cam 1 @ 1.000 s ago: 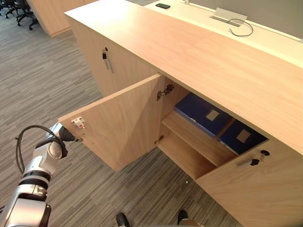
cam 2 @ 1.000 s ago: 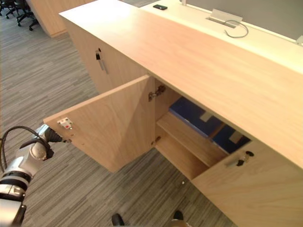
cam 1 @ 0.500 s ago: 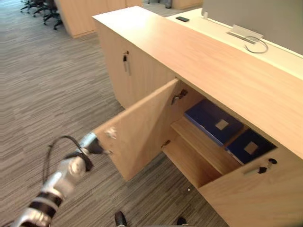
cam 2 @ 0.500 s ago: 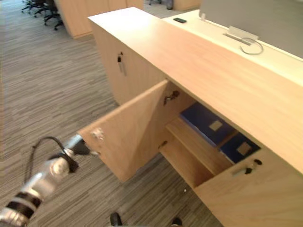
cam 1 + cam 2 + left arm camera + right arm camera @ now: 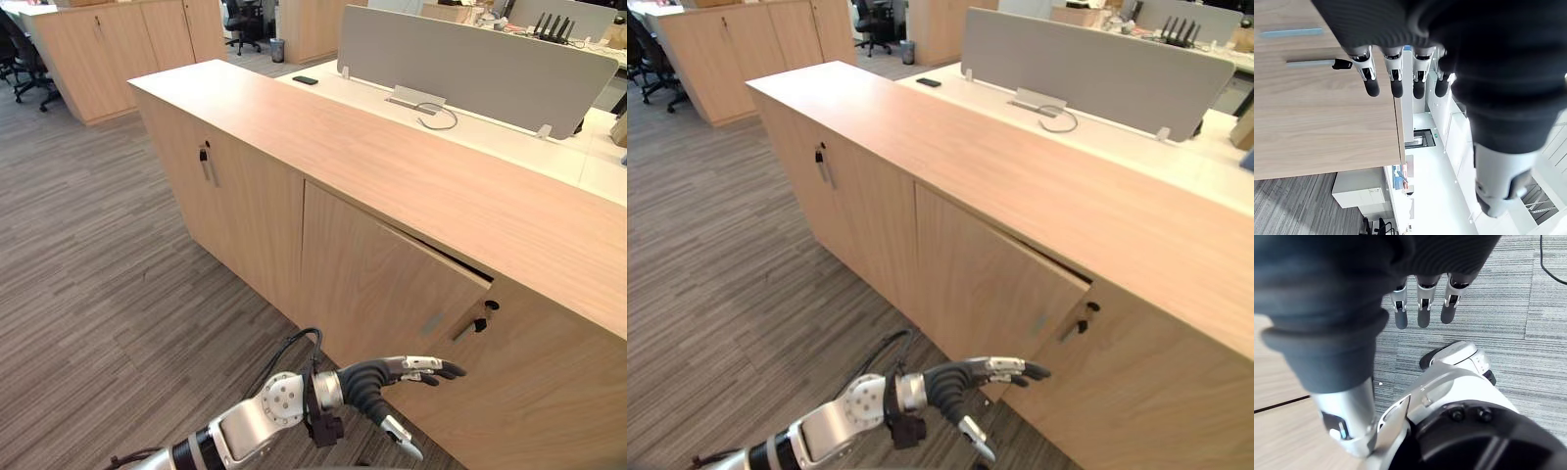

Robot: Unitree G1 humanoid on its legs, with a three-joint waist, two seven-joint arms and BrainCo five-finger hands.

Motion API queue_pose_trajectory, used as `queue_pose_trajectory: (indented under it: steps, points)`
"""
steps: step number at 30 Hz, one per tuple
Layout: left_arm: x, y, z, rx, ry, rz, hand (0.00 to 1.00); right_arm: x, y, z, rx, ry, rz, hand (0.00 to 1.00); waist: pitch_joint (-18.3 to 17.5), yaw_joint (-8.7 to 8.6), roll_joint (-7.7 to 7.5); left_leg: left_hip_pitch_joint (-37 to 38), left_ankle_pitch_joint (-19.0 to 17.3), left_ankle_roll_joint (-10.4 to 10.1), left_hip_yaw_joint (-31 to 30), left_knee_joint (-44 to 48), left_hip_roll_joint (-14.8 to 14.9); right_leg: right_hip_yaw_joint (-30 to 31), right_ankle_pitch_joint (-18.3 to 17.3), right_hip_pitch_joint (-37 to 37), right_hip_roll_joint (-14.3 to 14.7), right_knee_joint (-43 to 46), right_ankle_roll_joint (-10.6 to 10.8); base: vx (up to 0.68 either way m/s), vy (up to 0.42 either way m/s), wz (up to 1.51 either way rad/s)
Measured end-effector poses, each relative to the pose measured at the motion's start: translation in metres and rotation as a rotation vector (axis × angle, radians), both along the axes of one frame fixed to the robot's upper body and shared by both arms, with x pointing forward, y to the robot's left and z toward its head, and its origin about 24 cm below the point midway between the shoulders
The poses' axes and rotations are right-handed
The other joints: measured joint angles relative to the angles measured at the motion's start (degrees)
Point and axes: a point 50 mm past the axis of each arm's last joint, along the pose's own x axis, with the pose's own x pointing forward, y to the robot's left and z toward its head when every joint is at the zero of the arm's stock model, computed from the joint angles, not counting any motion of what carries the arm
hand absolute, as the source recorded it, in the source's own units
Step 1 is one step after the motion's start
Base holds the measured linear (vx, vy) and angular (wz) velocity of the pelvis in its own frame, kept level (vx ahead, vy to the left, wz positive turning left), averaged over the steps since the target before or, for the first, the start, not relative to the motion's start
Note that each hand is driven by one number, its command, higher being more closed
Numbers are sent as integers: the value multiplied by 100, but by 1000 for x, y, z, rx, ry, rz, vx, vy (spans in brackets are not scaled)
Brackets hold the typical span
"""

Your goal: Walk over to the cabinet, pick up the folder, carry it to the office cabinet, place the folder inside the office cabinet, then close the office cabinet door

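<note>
Office cabinet door (image 5: 382,274) has the left hand (image 5: 392,375) in front of it, fingers (image 5: 1371,85) straight and relaxed; whether they touch it is unclear. That one door stands slightly ajar at its free edge, between two shut doors (image 5: 245,206), each with one handle (image 5: 206,162). The right hand (image 5: 1422,308) hangs straight-fingered above the carpet (image 5: 88,274).

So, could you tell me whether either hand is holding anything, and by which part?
Nothing is held: the left hand is open by the cabinet door, the right hand open too.

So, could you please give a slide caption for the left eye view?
Left hand, fingers straight, beside the office cabinet door, which stands slightly ajar.
</note>
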Motion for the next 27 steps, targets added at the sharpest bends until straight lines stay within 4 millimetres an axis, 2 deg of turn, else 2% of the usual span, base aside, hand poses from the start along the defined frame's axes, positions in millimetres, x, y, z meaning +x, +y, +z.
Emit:
queue_pose_trajectory:
  steps: [3, 5, 7, 9, 10, 12, 13, 14, 15, 16, 17, 18, 19, 20, 21, 22, 23, 24, 25, 26, 27]
  points:
    - [3, 5, -2, -35, 60, 50, 0, 3, -1, 0, -3, -3, 26, 0, 4, -30, -4, 53, -6, -5, 76, 1, -20, 60, 9, -8, -8, 3, -14, -53, 15, -14]
    - [15, 18, -19, -43, 165, 180, 0, 6, -1, 0, -5, -7, 54, 0, 56, -53, -15, 191, -24, -21, 149, 3, -19, 97, 32, 101, -3, -49, -51, -49, 11, -18]
    - [27, 33, -37, -29, 241, 320, 0, 8, -3, 1, -9, -6, 82, 0, 64, -70, -16, 243, -64, -54, 185, 4, 6, 133, 25, 131, 23, -54, -77, -38, -3, -9]
    - [45, 70, -78, 11, 416, 612, 0, 9, -2, 1, -9, -11, 97, 0, 62, -77, -22, 258, -113, -53, 220, 13, 149, 136, 15, 147, 166, -95, -109, -65, -37, -10]
    - [45, 81, -88, 16, 469, 688, 0, 9, -1, 1, -7, -12, 92, 0, 60, -74, -24, 263, -127, -43, 248, 38, 202, 137, -8, 147, 219, -111, -136, -53, -83, -22]
    - [35, 132, -129, 77, 644, 984, 0, 4, 3, 0, 6, -11, 64, 0, 78, -41, -25, 172, -376, -122, 345, 507, 605, 178, -99, 146, 500, -117, -282, -31, -140, -37]
    - [30, 144, -138, 105, 675, 1056, 0, 2, 3, 0, 4, -9, 66, 0, 78, -3, -26, 122, -498, -143, 360, 716, 742, 209, -118, 144, 581, -111, -311, 36, -287, -49]
    - [20, 164, -153, 163, 729, 1185, 0, -1, 2, 1, 0, -9, 78, 0, 88, 81, -11, 41, -789, -99, 359, 1138, 1024, 266, -177, 144, 758, -69, -408, 69, -267, -63]
    - [8, 182, -166, 215, 788, 1301, 0, 0, 1, 2, -5, -13, 98, 0, 117, 187, 0, 10, -1089, 167, 265, 1545, 1246, 449, -250, 136, 932, 22, -535, 91, -256, -74]
    - [1, 192, -172, 233, 823, 1362, 0, 1, 0, 2, -8, -13, 102, 0, 156, 244, 6, -10, -1202, 526, 132, 1781, 1309, 623, -299, 139, 1005, 90, -611, 107, -167, -99]
    - [-17, 206, -184, 257, 909, 1461, 0, 6, -3, 2, -16, -24, 109, 0, 192, 322, 0, -109, -1074, 847, -265, 2346, 1387, 891, -378, 127, 1099, 217, -698, 155, -226, -109]
    - [-34, 213, -194, 259, 998, 1547, 0, 15, -9, 4, -34, -39, 131, 0, 252, 343, 14, -365, -729, 819, -871, 3053, 1392, 1092, -385, 175, 1093, 264, -743, 185, -224, -106]
    - [-41, 213, -198, 250, 1040, 1580, 0, 17, -13, 5, -47, -43, 141, 0, 286, 372, 31, -526, -540, 707, -1153, 3440, 1370, 1200, -387, 229, 1062, 285, -750, 252, -115, -90]
    - [-49, 208, -204, 203, 1123, 1628, 0, 25, -22, 7, -78, -50, 158, 0, 419, 447, 25, -734, -1100, 348, -1672, 3969, 1114, 1479, -447, 304, 963, 411, -794, 264, 42, -83]
    - [-59, 204, -211, 178, 1195, 1662, 0, 33, -29, 9, -105, -63, 161, 0, 559, 509, 80, -812, -1687, 233, -2069, 4160, 609, 1663, -529, 337, 863, 563, -848, 245, 99, -79]
    - [-66, 203, -213, 180, 1225, 1677, 0, 39, -31, 10, -113, -74, 159, 0, 637, 513, 106, -826, -1900, 162, -2251, 4156, 316, 1745, -545, 391, 833, 599, -844, 179, 137, -81]
    - [-80, 204, -219, 196, 1282, 1706, 0, 47, -33, 11, -123, -93, 151, 0, 696, 554, 144, -809, -2157, 34, -2549, 3770, -180, 1894, -551, 453, 806, 606, -833, 126, 120, -67]
    - [-88, 204, -221, 205, 1309, 1721, 0, 50, -32, 11, -121, -102, 140, 0, 691, 592, 159, -759, -2179, -11, -2640, 3365, -402, 1959, -561, 462, 807, 604, -809, 155, 159, -80]
    - [-103, 205, -225, 265, 1345, 1725, 0, 56, -29, 11, -115, -122, 126, 0, 686, 615, 251, -598, -1910, -32, -2693, 2384, -638, 1987, -601, 505, 890, 596, -725, 143, 161, -63]
    - [-112, 206, -228, 306, 1368, 1731, 0, 58, -23, 10, -103, -129, 123, 0, 725, 659, 342, -481, -1381, 314, -2658, 2068, -650, 2021, -691, 581, 993, 630, -611, 149, 160, -43]
    - [-116, 208, -228, 321, 1371, 1745, 0, 57, -17, 9, -89, -131, 123, 0, 729, 700, 311, -408, -1339, 275, -2612, 1958, -671, 1989, -697, 623, 961, 632, -573, 100, 110, -22]
